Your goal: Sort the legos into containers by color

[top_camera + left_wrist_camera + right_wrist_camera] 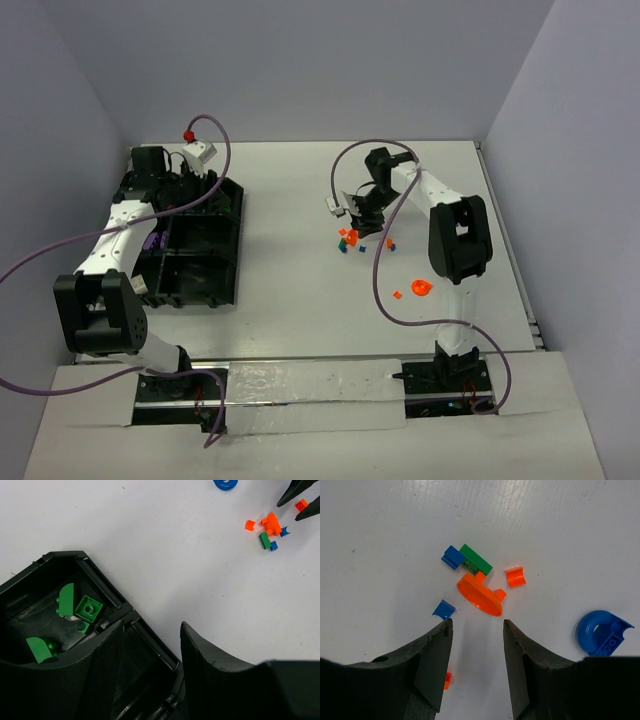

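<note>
I list: black tray (215,292) at the left of the desk (290,200), green legos (89,608) lying in one compartment; left fingers (225,680) apart and empty, one over the tray, the other over bare desk; loose legos on the desk under the right arm, an orange rounded piece (480,596) touching a green brick (476,560), blue bits (452,557) beside; right fingers (430,670) apart, empty, just short of that orange piece
</note>
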Controlling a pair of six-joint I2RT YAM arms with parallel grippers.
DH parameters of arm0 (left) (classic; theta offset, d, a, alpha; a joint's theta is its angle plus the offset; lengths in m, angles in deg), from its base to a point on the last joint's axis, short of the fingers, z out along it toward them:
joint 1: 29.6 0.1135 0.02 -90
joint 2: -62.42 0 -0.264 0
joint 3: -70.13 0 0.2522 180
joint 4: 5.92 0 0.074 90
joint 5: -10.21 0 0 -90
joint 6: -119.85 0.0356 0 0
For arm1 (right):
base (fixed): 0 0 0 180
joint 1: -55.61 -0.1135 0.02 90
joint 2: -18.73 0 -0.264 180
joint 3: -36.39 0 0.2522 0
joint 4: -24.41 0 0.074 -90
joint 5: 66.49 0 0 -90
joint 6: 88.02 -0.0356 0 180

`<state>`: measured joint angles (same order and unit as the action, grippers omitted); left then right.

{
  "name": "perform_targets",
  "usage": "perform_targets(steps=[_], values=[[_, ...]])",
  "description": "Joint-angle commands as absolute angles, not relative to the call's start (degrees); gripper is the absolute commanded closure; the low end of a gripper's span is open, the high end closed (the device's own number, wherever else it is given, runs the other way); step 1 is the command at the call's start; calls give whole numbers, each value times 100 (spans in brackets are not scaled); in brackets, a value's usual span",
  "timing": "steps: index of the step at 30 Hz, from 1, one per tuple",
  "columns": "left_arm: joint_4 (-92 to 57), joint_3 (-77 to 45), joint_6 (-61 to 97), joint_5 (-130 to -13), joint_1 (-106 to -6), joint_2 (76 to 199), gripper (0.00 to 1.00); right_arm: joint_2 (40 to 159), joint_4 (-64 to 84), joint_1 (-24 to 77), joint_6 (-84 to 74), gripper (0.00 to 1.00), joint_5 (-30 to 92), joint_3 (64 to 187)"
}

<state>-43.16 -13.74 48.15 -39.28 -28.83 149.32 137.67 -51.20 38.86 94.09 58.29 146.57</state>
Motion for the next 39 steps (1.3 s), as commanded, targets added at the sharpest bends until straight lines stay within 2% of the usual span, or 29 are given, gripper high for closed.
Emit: perform_targets(steps=[1,28,36,39], values=[[-4472,-1467,4973,-3938,-2905,14662,45,13991,-5093,3847,9917,48,5757,14939],[-4517,-1464,5033,-4017,-2908,14787,45,14448,-5159,3517,9954,49,5717,15258],[-4518,-1447,5058,-3955,-2908,14768,47,14390,-5114,3443,10032,69,5544,14978],[-4509,-1429,5075,-3897,-2908,14768,47,14296,-5106,3451,10076,73,5499,14846]])
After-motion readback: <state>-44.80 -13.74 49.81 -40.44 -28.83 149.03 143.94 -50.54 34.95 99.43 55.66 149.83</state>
